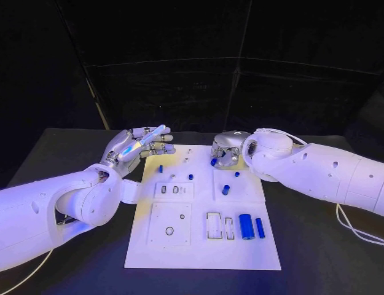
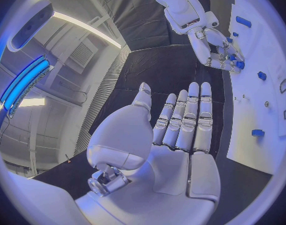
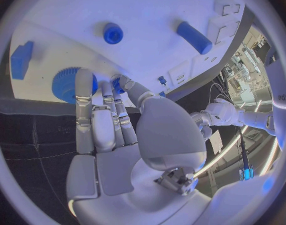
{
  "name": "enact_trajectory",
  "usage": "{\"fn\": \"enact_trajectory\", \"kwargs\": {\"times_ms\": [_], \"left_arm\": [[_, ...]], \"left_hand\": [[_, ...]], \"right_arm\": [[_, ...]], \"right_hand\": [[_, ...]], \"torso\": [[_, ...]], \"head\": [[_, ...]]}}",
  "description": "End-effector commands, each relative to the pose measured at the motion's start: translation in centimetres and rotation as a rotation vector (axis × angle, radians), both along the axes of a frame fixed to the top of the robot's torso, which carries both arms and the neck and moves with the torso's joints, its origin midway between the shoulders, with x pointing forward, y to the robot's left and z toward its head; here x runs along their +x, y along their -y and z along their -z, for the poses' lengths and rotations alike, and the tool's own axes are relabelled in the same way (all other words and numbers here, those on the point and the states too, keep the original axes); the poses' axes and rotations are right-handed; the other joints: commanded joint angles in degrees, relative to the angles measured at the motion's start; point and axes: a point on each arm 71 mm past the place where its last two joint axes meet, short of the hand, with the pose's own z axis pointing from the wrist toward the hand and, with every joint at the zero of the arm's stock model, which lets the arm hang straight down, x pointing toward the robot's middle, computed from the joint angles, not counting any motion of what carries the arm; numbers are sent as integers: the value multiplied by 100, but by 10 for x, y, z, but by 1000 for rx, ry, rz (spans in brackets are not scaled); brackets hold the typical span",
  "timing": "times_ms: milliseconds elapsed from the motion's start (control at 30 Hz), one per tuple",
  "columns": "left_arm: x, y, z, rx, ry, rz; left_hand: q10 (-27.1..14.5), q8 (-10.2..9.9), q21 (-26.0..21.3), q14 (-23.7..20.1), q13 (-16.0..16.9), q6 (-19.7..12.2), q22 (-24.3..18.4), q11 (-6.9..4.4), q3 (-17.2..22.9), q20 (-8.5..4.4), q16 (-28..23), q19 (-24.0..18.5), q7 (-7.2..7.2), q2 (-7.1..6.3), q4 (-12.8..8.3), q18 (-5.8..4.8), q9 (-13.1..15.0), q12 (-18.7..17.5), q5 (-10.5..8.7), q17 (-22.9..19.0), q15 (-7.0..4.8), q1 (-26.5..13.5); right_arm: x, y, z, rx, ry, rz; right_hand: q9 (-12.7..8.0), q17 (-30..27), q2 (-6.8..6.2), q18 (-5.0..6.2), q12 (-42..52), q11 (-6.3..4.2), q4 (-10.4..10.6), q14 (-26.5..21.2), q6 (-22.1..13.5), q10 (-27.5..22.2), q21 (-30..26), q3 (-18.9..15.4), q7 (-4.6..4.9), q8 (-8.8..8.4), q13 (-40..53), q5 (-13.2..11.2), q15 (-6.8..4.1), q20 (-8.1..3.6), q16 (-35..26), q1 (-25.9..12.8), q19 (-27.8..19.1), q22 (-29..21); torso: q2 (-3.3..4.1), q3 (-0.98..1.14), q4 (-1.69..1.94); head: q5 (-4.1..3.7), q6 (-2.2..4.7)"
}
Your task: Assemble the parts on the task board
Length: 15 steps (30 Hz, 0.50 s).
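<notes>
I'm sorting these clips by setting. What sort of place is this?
Probably a robotics lab or test cell: a black table in front of dark drapes, a white task board with small blue parts, ceiling strip lights.

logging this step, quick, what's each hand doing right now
left hand: open, holding nothing.
right hand: pinching a small blue part at the task board.

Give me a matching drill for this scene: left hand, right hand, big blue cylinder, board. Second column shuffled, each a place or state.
1. left hand
2. right hand
3. big blue cylinder
4. board

a. lying on the board's near part
b. white, mid-table
c. open, raised beside the board, holding nothing
d. fingers on a small blue part at the board's far end

Pairs: 1-c, 2-d, 3-a, 4-b
</notes>
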Motion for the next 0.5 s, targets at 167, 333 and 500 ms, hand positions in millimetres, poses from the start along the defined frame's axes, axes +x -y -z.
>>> {"fn": "enact_trajectory", "kwargs": {"times_ms": [167, 333, 500], "left_arm": [[-1, 1, -2, -3, 7, 18], [-1, 1, -2, -3, 5, 19], [0, 0, -2, -1, 4, 17]], "left_hand": [[26, -37, -22, 26, -7, 41, -9, 28, 8, 9, -35, 50, 152, 31, -46, 55, -10, -45, 17, -8, 25, 27], [23, -43, -25, 27, -7, 38, -11, 30, 10, 10, -39, 52, 155, 35, -47, 54, -13, -51, 17, -9, 26, 27], [19, -52, -31, 29, -7, 35, -16, 35, 11, 11, -46, 57, 162, 42, -44, 53, -17, -62, 17, -11, 28, 20]], "right_arm": [[0, 0, 3, 4, -20, -2], [-1, 1, -1, 45, 15, 2], [-5, 1, -8, 109, 62, 7]], "right_hand": [[62, 62, 68, 40, 111, -89, 56, 221, 340, 216, 89, 139, -111, 159, 25, -39, -69, -39, 74, 47, -70, 42], [111, 71, 160, 6, 183, -168, 154, 217, 537, 393, 295, 211, -195, 250, 53, -100, -130, -91, 95, 58, 49, 291], [128, 67, 193, 3, 186, -190, 190, 214, 583, 428, 325, 267, -218, 267, 55, -121, -151, -114, 100, 83, 45, 305]], "torso": [[6, -1, 1], [7, 0, -7], [9, -2, 4]], "head": [[6, -31], [15, -52], [18, -39]]}}
